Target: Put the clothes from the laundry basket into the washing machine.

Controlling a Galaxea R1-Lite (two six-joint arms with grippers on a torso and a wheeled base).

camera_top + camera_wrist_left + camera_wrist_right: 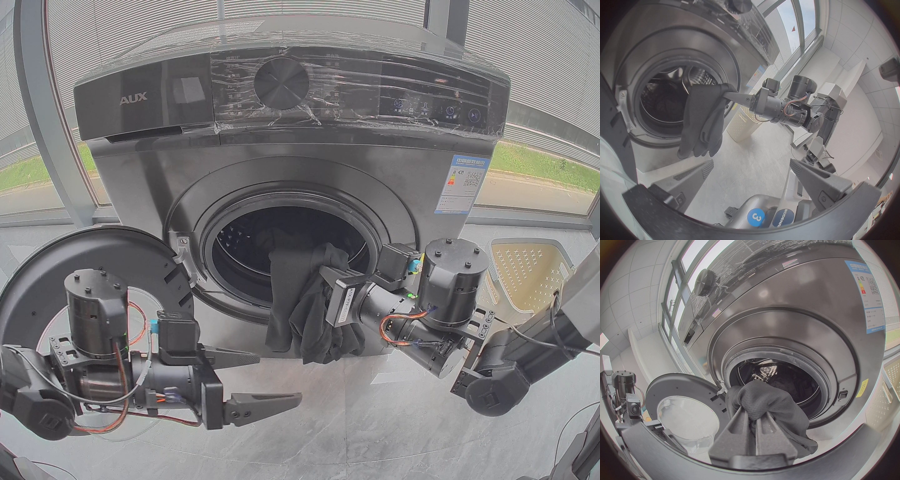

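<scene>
A dark grey washing machine (287,156) stands ahead with its round door (94,269) swung open to the left. A black garment (312,306) hangs over the drum's lower rim, half inside, half dangling down the front. My right gripper (754,415) is shut on this garment (768,402) just before the drum opening (778,380); from the left wrist view the garment (703,118) hangs from it in folds. My left gripper (265,378) stands open low at the left, below the door, holding nothing. The cream laundry basket (528,272) sits right of the machine.
The floor (350,419) before the machine is pale tile. Windows stand behind and beside the machine. The open door (684,405) takes up the room at the machine's left, close to my left arm. More dark cloth lies inside the drum (662,100).
</scene>
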